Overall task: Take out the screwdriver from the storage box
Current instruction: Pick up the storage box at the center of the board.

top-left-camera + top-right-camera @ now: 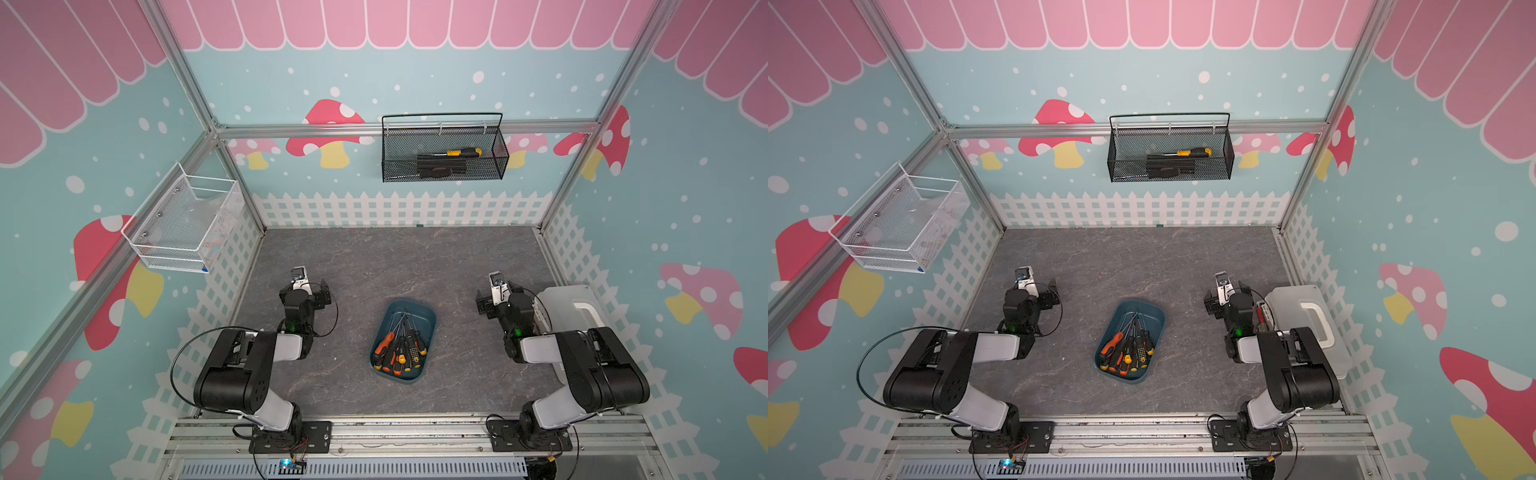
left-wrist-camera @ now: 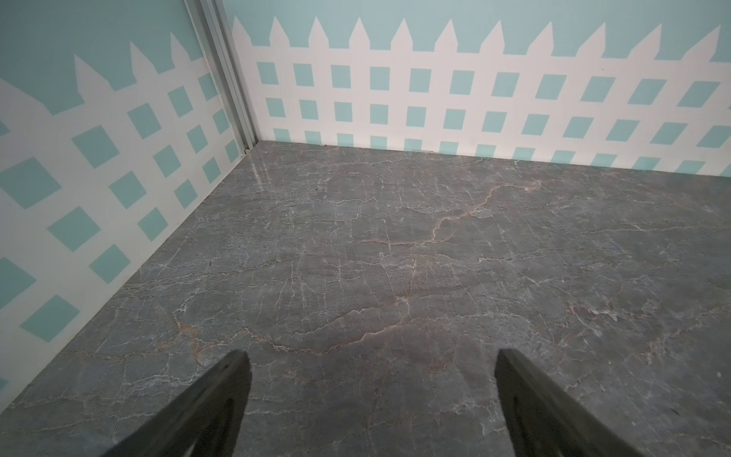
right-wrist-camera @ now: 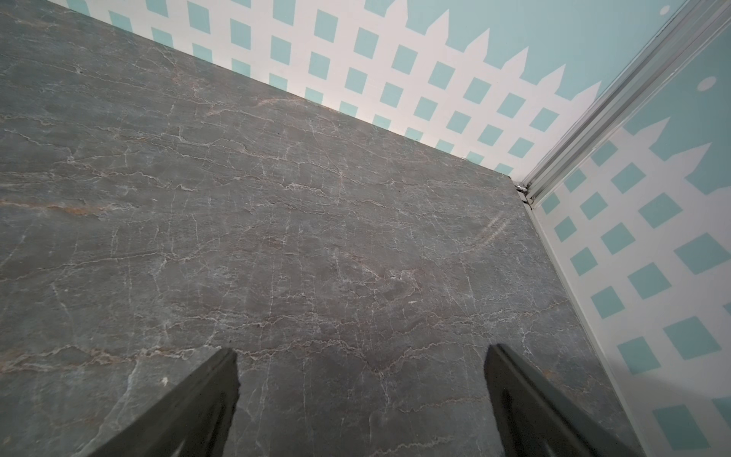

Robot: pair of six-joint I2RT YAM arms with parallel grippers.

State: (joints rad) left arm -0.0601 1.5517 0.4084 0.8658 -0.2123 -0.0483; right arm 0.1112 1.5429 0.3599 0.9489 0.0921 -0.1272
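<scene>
The storage box [image 1: 432, 320] [image 1: 1161, 318] is a shallow dark teal tub in the middle of the grey marbled floor, seen in both top views. Several screwdrivers [image 1: 399, 351] [image 1: 1126, 353] with orange-black and yellow-black handles lie inside it, shafts pointing to the back wall. My left gripper [image 1: 306, 287] [image 2: 372, 356] hovers open to the left of the box, well apart from it. To the box's right, my right gripper [image 1: 497, 292] [image 3: 362, 352] is open too. Both wrist views show only bare floor between the fingers.
A black wire-mesh basket [image 1: 399, 164] hangs on the back wall with a yellow-handled screwdriver [image 1: 463, 152] in it. A white mesh basket [image 1: 187, 224] hangs on the left wall. A white lidded case [image 1: 561, 299] stands by the right wall, behind my right arm.
</scene>
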